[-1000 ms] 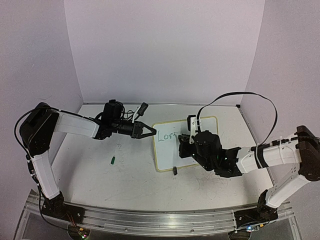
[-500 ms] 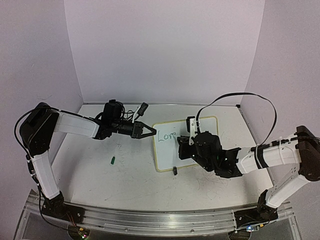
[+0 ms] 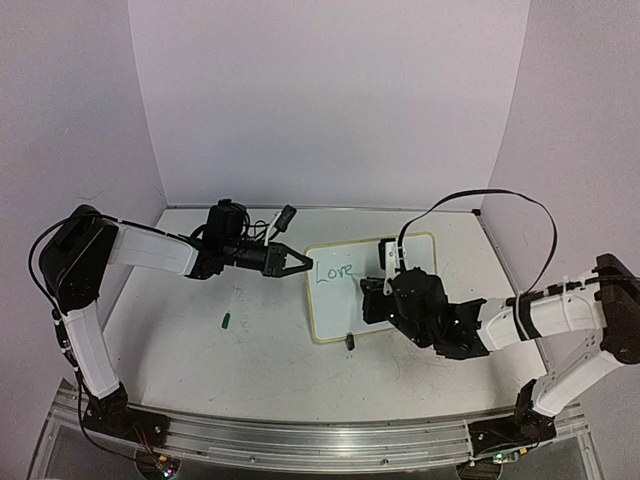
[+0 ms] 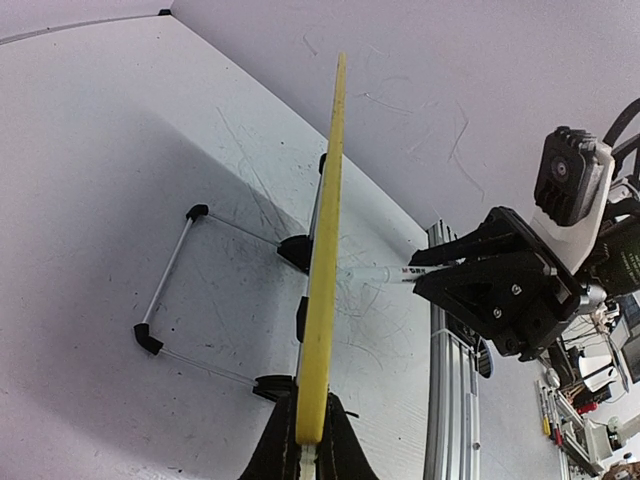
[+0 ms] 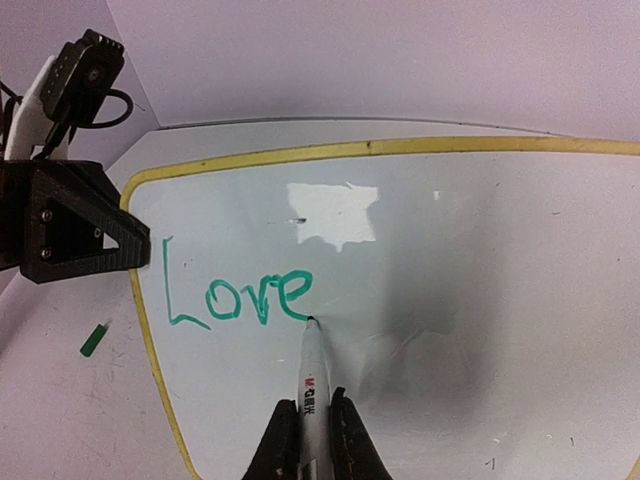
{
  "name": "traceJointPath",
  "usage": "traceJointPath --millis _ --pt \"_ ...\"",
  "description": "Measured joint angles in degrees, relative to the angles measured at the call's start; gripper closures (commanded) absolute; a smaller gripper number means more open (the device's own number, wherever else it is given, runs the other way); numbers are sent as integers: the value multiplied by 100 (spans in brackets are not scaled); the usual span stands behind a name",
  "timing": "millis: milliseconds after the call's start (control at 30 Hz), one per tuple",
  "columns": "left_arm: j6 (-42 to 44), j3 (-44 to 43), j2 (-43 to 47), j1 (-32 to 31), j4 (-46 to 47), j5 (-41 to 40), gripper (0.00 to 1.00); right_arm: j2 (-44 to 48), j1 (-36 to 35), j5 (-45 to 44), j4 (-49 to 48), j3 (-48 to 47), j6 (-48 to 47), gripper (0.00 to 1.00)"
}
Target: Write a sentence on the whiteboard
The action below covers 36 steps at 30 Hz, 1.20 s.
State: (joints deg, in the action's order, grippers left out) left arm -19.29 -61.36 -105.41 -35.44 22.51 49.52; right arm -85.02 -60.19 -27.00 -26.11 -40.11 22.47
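While your left gripper (image 4: 310, 428) pinched the yellow edge of the whiteboard (image 3: 335, 305), the board sat on the table (image 3: 200, 350) between your arms. Your right gripper (image 5: 312, 408) squeezed a marker (image 5: 312, 365), its tip touching the board right after the green word "Love" (image 5: 240, 295).

1. The whiteboard (image 5: 480, 300) carries one handwritten word in green ink (image 5: 240, 295): "Love", a tall capital L followed by three lower-case letters.
2. The word stands near the board's left edge, in its far half, and runs toward the middle. The tail of the final "e" ends at the marker tip.
3. The top view shows the same word, smaller but still readable.
4. The marker (image 5: 312, 370) bears a small red and black print on its white barrel, too small to read.
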Motion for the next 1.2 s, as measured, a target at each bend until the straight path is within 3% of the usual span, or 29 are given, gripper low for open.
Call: traceJointPath --millis 667,1200 --pt "102 258 175 -61 52 -271 100 2313 34 183 416 688 -957 100" --pt "218 257 205 -68 -4 -302 100 1981 43 247 708 593 -1194 100"
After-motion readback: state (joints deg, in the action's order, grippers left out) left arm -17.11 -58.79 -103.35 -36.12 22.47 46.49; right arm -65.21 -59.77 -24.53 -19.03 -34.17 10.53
